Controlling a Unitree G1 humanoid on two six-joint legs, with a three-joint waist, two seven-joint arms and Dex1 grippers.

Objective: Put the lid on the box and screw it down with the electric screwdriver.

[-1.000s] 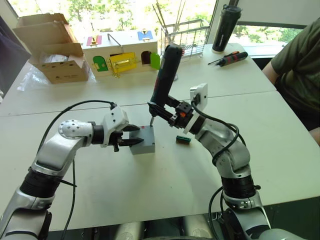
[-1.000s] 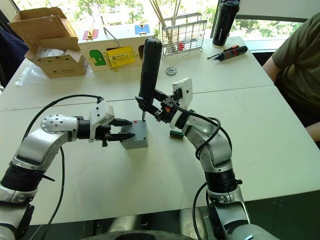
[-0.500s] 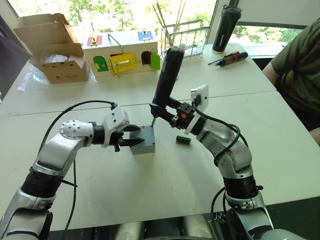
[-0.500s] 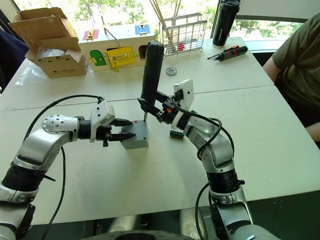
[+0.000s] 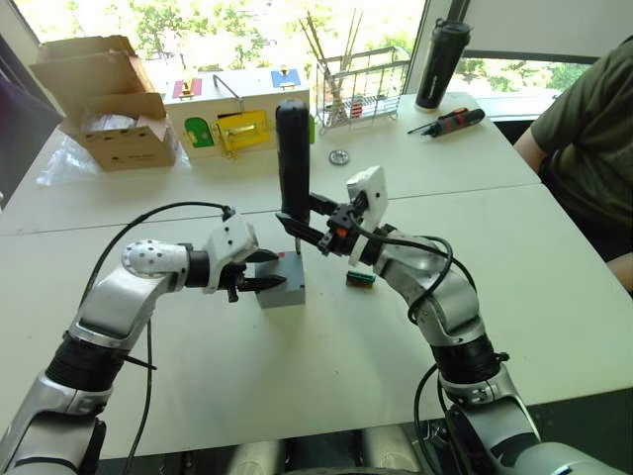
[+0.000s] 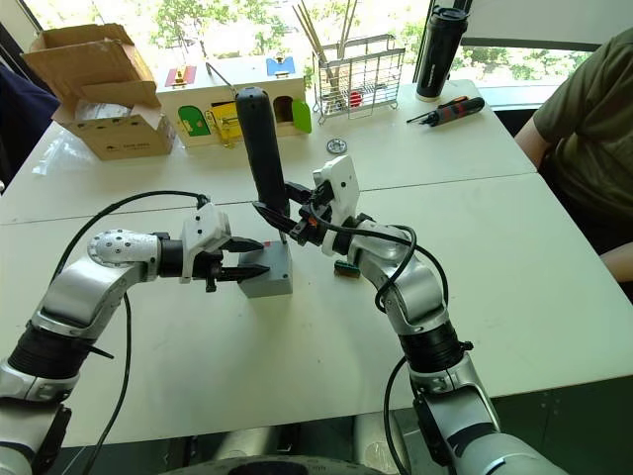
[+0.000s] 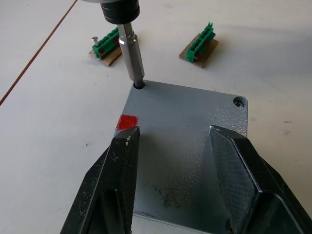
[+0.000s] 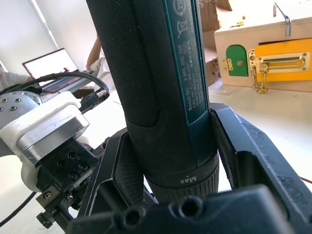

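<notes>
From the head camera I see the box (image 5: 285,280) mid-table, with my left gripper (image 5: 259,277) at its left side. My right gripper (image 5: 309,222) is clamped around the upright electric screwdriver (image 5: 293,153).

On the left wrist camera, the spread fingers (image 7: 119,161) rest on the lid (image 7: 187,146); the bit sits in its far corner hole.

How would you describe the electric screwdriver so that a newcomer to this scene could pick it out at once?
Look to the middle of the white table, where the small grey box sits. The electric screwdriver stands upright over it in the right gripper: long, black, far bigger than the red-and-black hand screwdriver lying at the back.
</notes>
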